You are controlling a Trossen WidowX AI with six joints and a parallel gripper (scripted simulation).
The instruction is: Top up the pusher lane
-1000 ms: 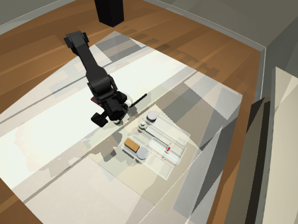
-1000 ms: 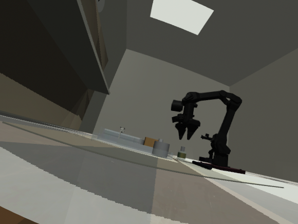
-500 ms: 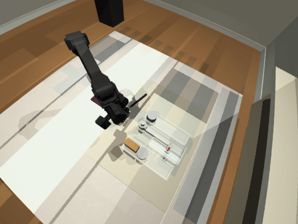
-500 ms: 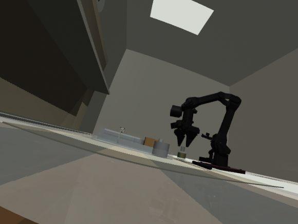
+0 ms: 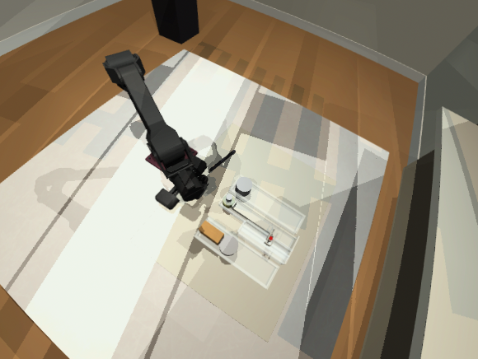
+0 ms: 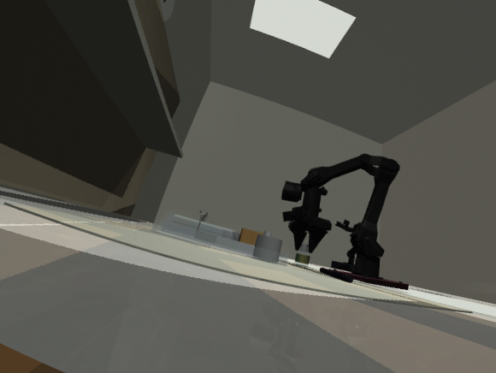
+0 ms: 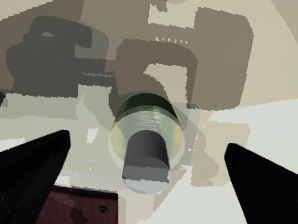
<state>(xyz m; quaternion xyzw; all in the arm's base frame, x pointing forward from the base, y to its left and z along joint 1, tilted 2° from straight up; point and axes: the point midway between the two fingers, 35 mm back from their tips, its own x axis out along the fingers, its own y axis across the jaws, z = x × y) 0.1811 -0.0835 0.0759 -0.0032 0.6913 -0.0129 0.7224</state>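
The pincer (image 6: 307,249) hangs released — holding nothing — its fingers either side of the loose jar (image 7: 145,149).

Arm (image 5: 142,107) is all black. Loose jar (image 7: 144,143) is see-through with a green band and grey cap. In an outer lane of the clear rack (image 5: 264,224): tan box (image 5: 211,231), pale grey cylinder (image 5: 228,246). Floor (image 5: 49,78) is orange-brown wood.

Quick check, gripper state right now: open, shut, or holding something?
Gripper: open wide, holding nothing; its fingers stand either side of the small jar below, not touching it.
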